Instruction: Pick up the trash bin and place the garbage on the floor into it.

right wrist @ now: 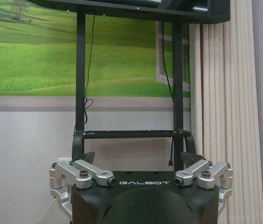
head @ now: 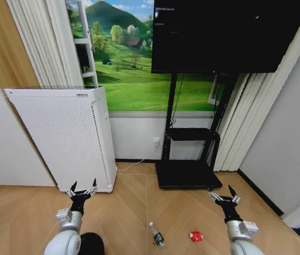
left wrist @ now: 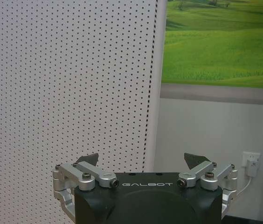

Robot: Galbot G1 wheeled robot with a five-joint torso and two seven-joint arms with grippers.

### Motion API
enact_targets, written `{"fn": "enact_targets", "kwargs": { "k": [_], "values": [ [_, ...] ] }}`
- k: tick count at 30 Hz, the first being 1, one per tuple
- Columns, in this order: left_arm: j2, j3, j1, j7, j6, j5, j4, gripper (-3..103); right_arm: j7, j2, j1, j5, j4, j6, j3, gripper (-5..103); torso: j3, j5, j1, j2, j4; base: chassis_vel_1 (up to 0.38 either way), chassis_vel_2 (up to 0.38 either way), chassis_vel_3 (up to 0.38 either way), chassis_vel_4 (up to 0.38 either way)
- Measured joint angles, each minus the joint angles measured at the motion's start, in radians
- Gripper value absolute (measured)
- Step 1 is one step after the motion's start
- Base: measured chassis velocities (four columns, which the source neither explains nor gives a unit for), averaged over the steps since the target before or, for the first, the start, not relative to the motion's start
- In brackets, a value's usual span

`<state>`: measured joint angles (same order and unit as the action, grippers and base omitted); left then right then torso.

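- Left claw [head: 84,187] and right claw [head: 222,193] hover lower frame, both spread wide, empty.
- Small black round trash bin [head: 92,244] sits bottom left, beneath the left arm.
- Clear green-labelled bottle [head: 157,234] and red crumpled wrapper [head: 196,236] lie on the herringbone wooden floor [head: 134,204], bottom centre.
- Risk: the bin sits so close under the arm that reaching down could knock it over.

Head camera looks down over the floor [head: 139,212]; both wrist cameras face the mural wall [head: 139,90], seemingly closer.
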<state>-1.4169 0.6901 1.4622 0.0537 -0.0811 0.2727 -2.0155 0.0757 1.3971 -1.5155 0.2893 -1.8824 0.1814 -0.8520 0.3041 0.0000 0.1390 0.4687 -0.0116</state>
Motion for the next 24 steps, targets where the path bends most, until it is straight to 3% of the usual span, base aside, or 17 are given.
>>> {"fn": "enact_targets", "kwargs": {
  "k": [8, 24],
  "values": [
    [0.001, 0.000, 0.000, -0.001, 0.001, 0.002, 0.001, 100, 0.001, 0.000, -0.001, -0.005, 0.002, 0.000, 0.001, 100, -0.033, 0.0000, -0.018, -0.051, 0.0000, 0.000, 0.000, 0.000, 0.000],
    [0.002, -0.002, -0.002, -0.001, 0.003, 0.004, 0.005, 100, 0.002, -0.001, -0.001, -0.006, 0.004, 0.000, 0.002, 100, -0.076, 0.0000, -0.039, -0.116, 0.0000, 0.000, 0.000, 0.000, 0.000]
  ]
}}
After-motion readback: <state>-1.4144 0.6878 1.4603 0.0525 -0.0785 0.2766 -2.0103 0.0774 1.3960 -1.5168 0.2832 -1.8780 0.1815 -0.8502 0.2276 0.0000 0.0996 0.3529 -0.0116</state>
